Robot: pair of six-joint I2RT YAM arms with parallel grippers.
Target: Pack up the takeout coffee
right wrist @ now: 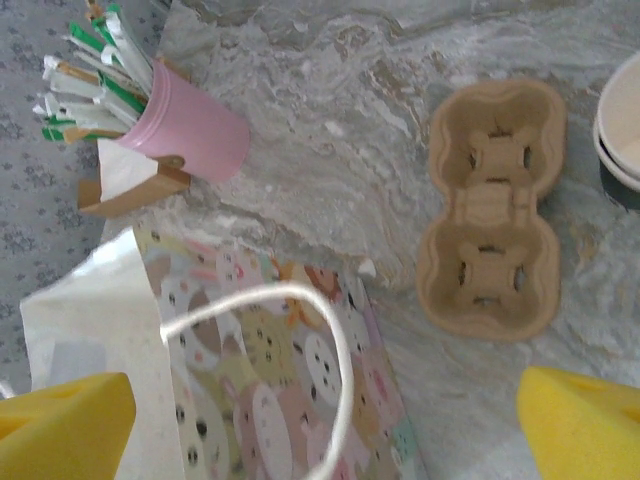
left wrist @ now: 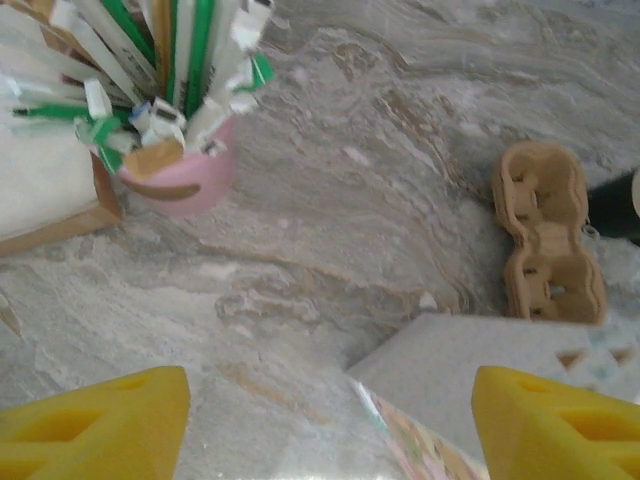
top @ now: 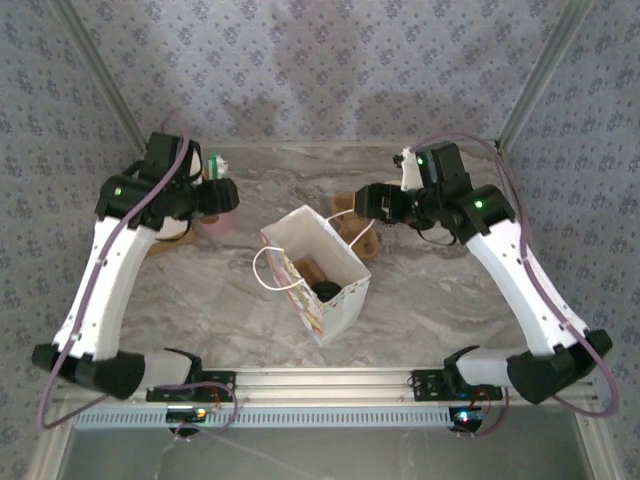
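Observation:
The takeout coffee shows as a round black lid down inside the open white bag at the table's middle. The bag's printed side and white cord handle lie under my right gripper, which is open with nothing between its yellow fingers. From above, that gripper hangs over the bag's far right side. My left gripper is open too, empty, above bare table and a corner of the bag. From above, it is beside the pink cup.
A brown pulp cup carrier lies flat just right of the bag. The pink cup of sticks stands far left by a brown holder of white napkins. A white round rim shows at the right edge of the right wrist view.

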